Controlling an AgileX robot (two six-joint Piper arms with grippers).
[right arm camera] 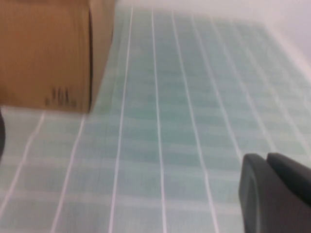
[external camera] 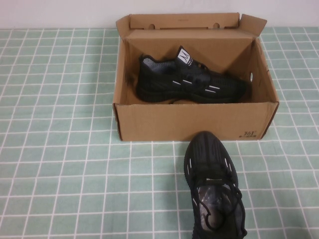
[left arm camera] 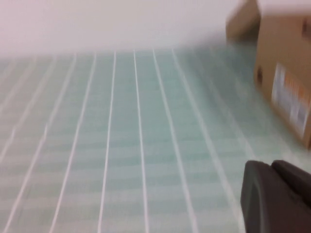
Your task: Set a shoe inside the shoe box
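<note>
The shoe (external camera: 214, 189), a black mesh sneaker with glossy grey stuffing in its opening, lies on the tablecloth in front of the shoe box, toe pointing at the box's front wall. The shoe box (external camera: 194, 124) is brown cardboard, open, with its lid flap standing up at the back. Its matching mate (external camera: 192, 82) sits upright inside the box. Neither gripper shows in the high view. The left gripper (left arm camera: 272, 167) is shut and empty, low over the cloth left of the box (left arm camera: 284, 73). The right gripper (right arm camera: 267, 158) is shut and empty, right of the box (right arm camera: 43, 53).
A green-and-white checked tablecloth (external camera: 60, 164) covers the table. A pale wall (external camera: 55, 12) runs along the far edge behind the box. Open cloth lies on both sides of the box.
</note>
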